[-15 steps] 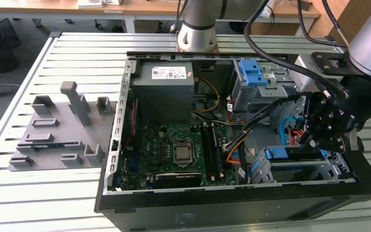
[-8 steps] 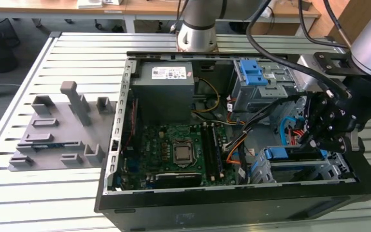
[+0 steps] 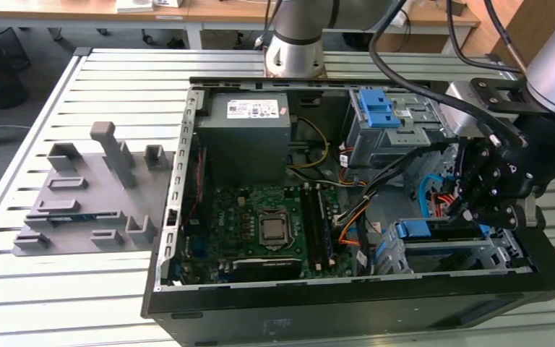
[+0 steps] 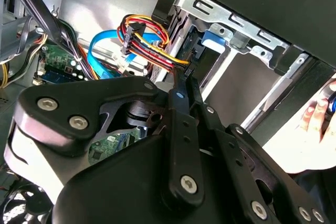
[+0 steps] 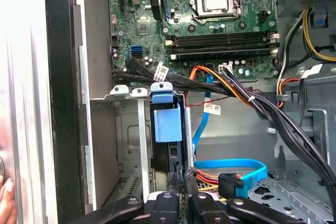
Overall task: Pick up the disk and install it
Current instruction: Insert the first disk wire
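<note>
While the disk [image 3: 415, 230] sits slotted into the lower drive cage [image 3: 451, 254] at about four o'clock of the open computer case [image 3: 355, 307] in the exterior view, the gripper [image 3: 471, 215] hangs just at its one o'clock side, fingertips pointing down toward the cage. Both wrist views show the two black fingers [image 5: 185, 181] drawn together into one narrow blade with nothing clamped between them. Their tips lie just beside the disk's [image 5: 167, 123] edge; whether they touch it I cannot tell.

Edge-on in its slot, the disk offers mostly its blue plastic bracket, a square blue tab with a paler blue lip, and below that a dark strip of the drive body. Cage walls hide its flat faces. In the second wrist view the blue bracket [image 4: 215, 40] stands between bright metal rails just beyond the gripper's [image 4: 186, 75] tips.

A flat blue cable [image 5: 231, 167] and a bundle of orange, red and yellow wires [image 4: 147, 43] lie close to the fingers. On the exterior view, the motherboard [image 3: 263, 224] fills the case around seven o'clock, the power supply [image 3: 248, 137] sits at eleven o'clock, and an upper cage with blue latches [image 3: 379, 108] at one o'clock. A grey fixture plate [image 3: 84, 202] rests on the slatted table [image 3: 27, 289] at nine o'clock of the case. A person's hand [image 4: 316, 119] shows beside the case in the second wrist view.
</note>
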